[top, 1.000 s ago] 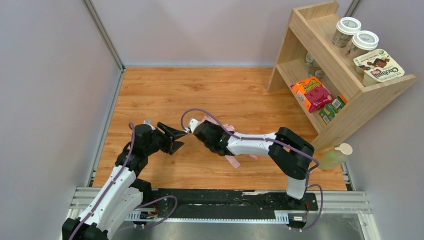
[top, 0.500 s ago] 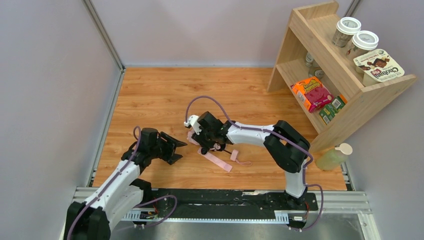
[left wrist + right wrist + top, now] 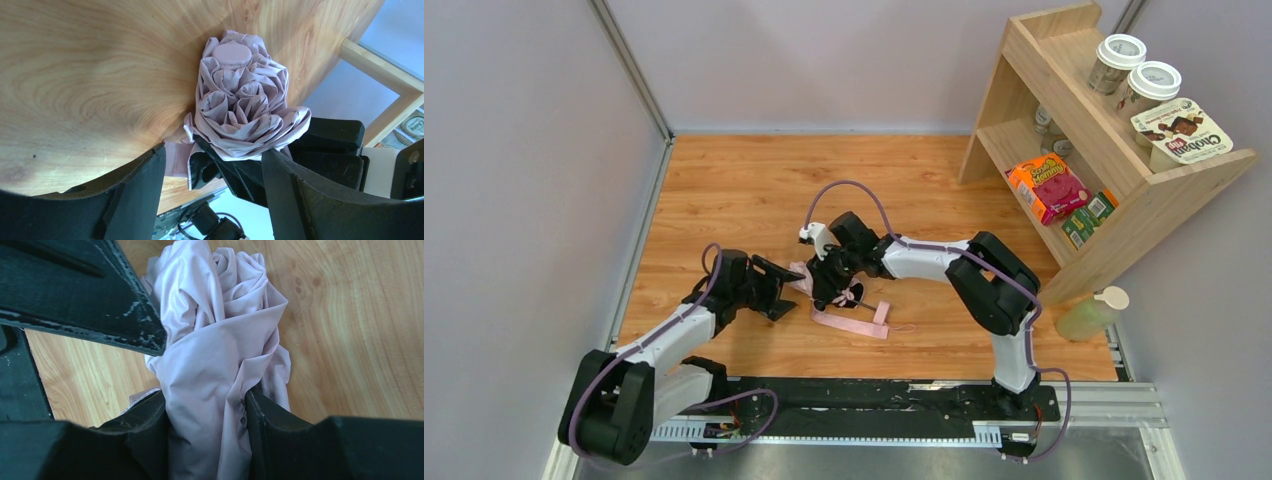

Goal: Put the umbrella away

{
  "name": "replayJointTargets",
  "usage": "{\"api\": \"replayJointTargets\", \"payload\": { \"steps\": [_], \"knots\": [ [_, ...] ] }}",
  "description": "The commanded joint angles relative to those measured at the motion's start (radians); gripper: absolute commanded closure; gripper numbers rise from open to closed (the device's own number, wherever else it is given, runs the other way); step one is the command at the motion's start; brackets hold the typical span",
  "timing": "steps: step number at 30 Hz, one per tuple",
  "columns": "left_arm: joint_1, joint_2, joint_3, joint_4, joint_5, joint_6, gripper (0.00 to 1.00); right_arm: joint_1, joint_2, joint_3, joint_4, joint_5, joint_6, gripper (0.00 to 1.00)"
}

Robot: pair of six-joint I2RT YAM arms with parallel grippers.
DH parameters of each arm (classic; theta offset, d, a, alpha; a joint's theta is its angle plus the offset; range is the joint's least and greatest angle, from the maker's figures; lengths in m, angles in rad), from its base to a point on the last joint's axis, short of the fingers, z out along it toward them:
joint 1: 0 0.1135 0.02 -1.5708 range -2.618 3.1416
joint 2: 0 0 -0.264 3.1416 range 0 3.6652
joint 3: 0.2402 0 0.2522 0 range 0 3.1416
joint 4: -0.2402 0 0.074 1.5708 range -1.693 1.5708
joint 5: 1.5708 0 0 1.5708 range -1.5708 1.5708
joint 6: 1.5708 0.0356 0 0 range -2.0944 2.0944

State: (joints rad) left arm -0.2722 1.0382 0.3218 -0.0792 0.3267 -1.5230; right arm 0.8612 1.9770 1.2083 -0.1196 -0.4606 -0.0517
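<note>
My R gripper [image 3: 205, 407] clamps umbrella [image 3: 240, 100] mid-bundle; long axis runs toward my L gripper [image 3: 212, 157], cap end facing it; L jaws apart, gripping nothing.

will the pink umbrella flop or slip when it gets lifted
Likely floppy: the umbrella bunches in loose fabric folds where the right tool pinches it. Its strap lies slack on the table, so it would probably dangle. The thin cloth might slide.
</note>
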Motion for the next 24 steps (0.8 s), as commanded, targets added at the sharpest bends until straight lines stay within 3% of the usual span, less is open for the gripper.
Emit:
{"api": "replayJointTargets", "payload": {
  "steps": [1, 6, 13, 19, 24],
  "knots": [
    [0.004, 0.058, 0.063, 0.128, -0.021, 0.004, 0.23, 0.009, 0.120, -0.061, -0.199, -0.039, 0.032, 1.00],
    [-0.016, 0.077, 0.074, 0.150, -0.051, 0.040, 0.23, 0.002, 0.126, -0.047, -0.207, -0.047, 0.029, 1.00],
    [-0.055, -0.144, 0.048, 0.030, -0.172, 0.063, 0.23, -0.008, 0.125, -0.035, -0.227, -0.032, 0.016, 1.00],
    [-0.055, 0.058, 0.172, -0.083, -0.052, 0.058, 0.22, -0.010, 0.120, -0.035, -0.229, -0.026, 0.016, 1.00],
    [-0.059, 0.183, 0.247, -0.087, -0.057, 0.116, 0.22, -0.010, 0.117, -0.024, -0.239, -0.021, 0.010, 1.00]
  ]
}}
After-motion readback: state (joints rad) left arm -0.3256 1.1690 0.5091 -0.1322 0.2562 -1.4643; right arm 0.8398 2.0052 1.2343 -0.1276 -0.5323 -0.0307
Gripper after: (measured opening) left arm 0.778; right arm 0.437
